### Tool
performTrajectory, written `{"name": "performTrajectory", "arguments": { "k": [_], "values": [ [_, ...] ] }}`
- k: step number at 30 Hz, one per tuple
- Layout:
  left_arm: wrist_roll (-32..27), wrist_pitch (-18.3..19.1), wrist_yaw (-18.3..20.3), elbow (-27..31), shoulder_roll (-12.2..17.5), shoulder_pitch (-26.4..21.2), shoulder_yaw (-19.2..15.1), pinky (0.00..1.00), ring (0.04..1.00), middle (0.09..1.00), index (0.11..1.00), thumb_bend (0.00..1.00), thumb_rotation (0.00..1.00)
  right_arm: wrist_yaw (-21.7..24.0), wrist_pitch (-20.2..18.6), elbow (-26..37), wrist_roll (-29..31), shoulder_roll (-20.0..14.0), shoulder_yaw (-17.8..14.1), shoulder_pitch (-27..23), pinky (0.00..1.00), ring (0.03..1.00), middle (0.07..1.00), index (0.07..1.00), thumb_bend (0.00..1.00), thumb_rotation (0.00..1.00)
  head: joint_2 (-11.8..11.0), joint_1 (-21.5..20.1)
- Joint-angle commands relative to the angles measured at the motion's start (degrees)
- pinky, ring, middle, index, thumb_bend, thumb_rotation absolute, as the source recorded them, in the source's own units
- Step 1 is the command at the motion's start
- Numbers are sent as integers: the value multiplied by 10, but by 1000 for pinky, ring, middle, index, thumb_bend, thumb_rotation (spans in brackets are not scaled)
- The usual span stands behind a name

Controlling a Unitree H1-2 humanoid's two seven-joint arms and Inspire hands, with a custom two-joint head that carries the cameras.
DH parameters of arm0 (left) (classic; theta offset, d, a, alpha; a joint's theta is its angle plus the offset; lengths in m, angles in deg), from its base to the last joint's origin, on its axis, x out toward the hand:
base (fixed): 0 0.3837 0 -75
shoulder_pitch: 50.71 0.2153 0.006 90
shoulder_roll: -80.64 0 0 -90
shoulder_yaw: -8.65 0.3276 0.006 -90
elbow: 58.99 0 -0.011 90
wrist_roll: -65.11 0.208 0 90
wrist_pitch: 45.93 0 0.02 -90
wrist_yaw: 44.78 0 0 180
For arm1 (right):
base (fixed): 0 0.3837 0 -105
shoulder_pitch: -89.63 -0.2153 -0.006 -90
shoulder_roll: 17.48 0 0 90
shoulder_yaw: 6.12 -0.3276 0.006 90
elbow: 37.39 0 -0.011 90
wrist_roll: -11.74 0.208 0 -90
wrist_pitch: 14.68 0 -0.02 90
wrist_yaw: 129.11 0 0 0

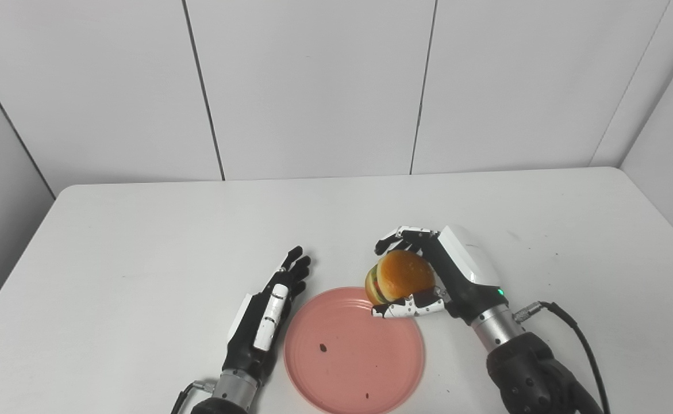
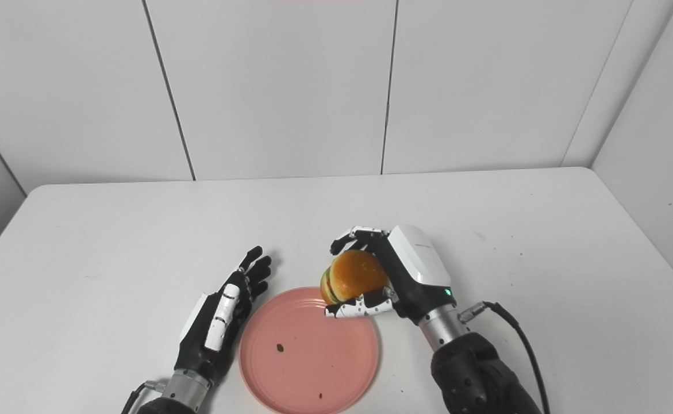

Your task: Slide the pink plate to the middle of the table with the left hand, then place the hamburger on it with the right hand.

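Right robot hand [image 1: 439, 276] clamped around hamburger [image 1: 399, 276] (glossy round bun, tilted on side), held at far right rim of pink plate [image 1: 353, 351]. Plate round, smooth, few dark specks. Left robot hand [image 1: 267, 316] flat, fingers apart, just left of plate on white table [image 1: 141, 259].

Both views look from the robot's head, high and quite near, down and forward over the white table [image 1: 141, 241] toward the panelled wall [image 2: 279, 86]. They share almost the whole scene; the right eye view stands slightly more to the right.
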Motion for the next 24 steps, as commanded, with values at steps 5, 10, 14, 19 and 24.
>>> {"name": "performTrajectory", "arguments": {
  "k": [5, 10, 14, 19, 24],
  "values": [
    [8, 10, -7, -44, -4, 5, 5, 976, 961, 941, 927, 541, 1000, 15, 39, 28, 0, 9, 20, -3, 237, 355, 462, 536, 505, 0, 2, 10],
    [10, 8, -11, -47, -8, 4, 5, 963, 958, 942, 922, 536, 1000, 27, 44, 31, 3, 11, 31, 3, 221, 337, 449, 546, 501, 0, 4, 20],
    [11, 1, -11, -50, -8, 3, 7, 962, 959, 945, 920, 535, 1000, 52, 42, 32, -3, 8, 42, 3, 225, 387, 502, 492, 511, 0, 3, 23],
    [20, -10, -18, -57, -10, 2, 9, 948, 953, 939, 915, 527, 1000, 81, 38, 30, -5, 3, 52, 4, 314, 368, 462, 547, 505, 0, 3, 34],
    [20, -8, -20, -57, -12, 1, 9, 939, 943, 927, 906, 528, 1000, 106, 33, 30, -12, -3, 58, 2, 297, 362, 459, 552, 504, 0, 3, 34]
  ]
}}
